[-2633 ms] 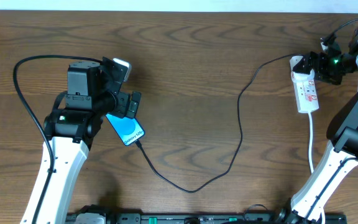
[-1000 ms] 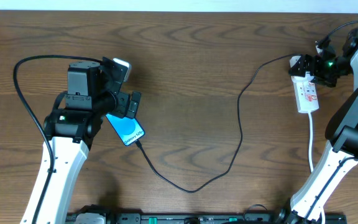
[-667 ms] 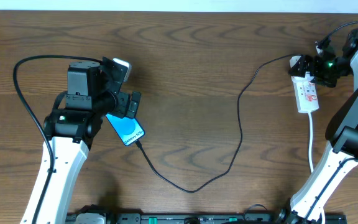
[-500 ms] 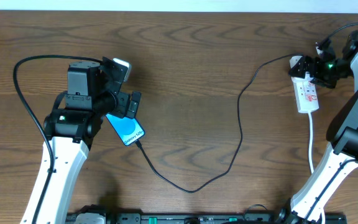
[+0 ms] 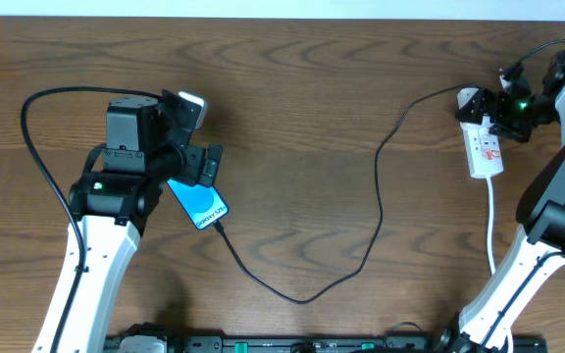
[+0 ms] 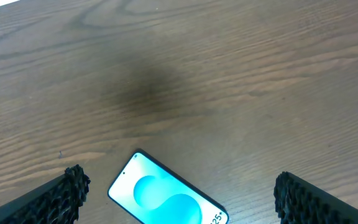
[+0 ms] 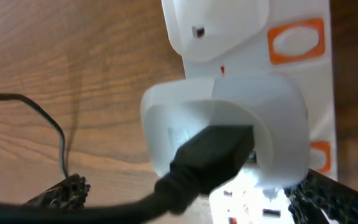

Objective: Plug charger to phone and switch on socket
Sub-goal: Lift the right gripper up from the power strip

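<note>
The phone (image 5: 202,205) lies on the wood table with its blue screen up; it also shows in the left wrist view (image 6: 166,200). The black charger cable (image 5: 379,201) runs from the phone's lower end in a long loop to the socket (image 5: 486,147), a white power strip at the far right. Its black plug (image 7: 219,149) sits in a white adapter (image 7: 229,112) on the strip. My left gripper (image 5: 199,137) hangs open above the phone (image 6: 185,199). My right gripper (image 5: 496,104) is open, its fingers (image 7: 191,202) either side of the adapter.
An orange switch (image 7: 297,38) shows on the strip beyond the adapter. The strip's white cord (image 5: 490,221) runs toward the front edge beside my right arm. A black arm cable (image 5: 29,147) loops at the left.
My right gripper has shifted slightly over the far end of the strip. The left arm, the phone and the cable have not moved.
</note>
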Controlling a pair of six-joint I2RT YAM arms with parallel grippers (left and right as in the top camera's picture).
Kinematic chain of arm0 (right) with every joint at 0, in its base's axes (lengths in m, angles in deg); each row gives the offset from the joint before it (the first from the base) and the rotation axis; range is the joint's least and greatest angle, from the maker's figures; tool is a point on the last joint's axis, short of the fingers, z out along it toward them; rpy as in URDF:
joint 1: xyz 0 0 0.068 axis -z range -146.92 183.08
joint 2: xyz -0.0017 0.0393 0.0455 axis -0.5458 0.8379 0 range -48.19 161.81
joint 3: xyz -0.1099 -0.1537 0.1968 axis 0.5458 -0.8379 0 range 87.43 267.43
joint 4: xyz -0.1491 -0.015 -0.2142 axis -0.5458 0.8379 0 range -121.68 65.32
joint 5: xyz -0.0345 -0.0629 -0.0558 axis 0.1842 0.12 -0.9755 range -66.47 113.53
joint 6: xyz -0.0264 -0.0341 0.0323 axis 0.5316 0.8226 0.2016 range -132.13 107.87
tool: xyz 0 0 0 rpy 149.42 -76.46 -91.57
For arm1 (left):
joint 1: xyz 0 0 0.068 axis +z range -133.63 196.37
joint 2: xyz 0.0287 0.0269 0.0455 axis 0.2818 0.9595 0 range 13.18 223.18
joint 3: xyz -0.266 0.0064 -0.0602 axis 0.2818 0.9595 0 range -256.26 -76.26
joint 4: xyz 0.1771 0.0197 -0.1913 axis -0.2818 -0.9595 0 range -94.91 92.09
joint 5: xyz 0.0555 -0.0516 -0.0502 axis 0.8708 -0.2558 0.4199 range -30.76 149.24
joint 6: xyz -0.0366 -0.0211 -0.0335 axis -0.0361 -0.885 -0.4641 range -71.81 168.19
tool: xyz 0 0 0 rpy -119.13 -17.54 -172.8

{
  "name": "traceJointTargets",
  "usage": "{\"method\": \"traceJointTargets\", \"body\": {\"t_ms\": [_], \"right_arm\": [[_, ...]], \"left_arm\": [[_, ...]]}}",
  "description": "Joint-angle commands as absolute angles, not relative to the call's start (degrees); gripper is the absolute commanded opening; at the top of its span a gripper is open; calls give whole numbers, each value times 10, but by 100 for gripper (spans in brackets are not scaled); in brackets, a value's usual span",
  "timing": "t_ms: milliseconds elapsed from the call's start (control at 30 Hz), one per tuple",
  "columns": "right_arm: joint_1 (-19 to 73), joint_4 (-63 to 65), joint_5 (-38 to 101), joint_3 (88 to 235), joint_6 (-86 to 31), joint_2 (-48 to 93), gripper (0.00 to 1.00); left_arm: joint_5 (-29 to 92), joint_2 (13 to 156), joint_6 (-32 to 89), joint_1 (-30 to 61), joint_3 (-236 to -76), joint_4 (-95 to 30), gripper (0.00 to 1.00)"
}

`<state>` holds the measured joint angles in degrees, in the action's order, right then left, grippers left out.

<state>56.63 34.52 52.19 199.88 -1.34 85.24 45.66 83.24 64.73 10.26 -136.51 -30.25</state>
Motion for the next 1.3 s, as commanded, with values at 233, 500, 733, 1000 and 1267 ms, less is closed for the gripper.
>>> {"method": "traceJointTargets", "body": {"t_ms": [233,500,733,1000,1267], "right_arm": [[578,461,436,2148,-31,878,99],[577,558,425,2271,-31,877,99],[577,592,422,2314,-31,871,99],[577,594,420,2314,-31,871,99],[577,589,420,2314,-31,871,99]], "left_arm": [[458,831,649,102,-1380,-302,98],[458,831,649,102,-1380,-302,98],[458,831,649,102,-1380,-302,98],[458,831,649,102,-1380,-302,98],[458,831,649,102,-1380,-302,98]]}}
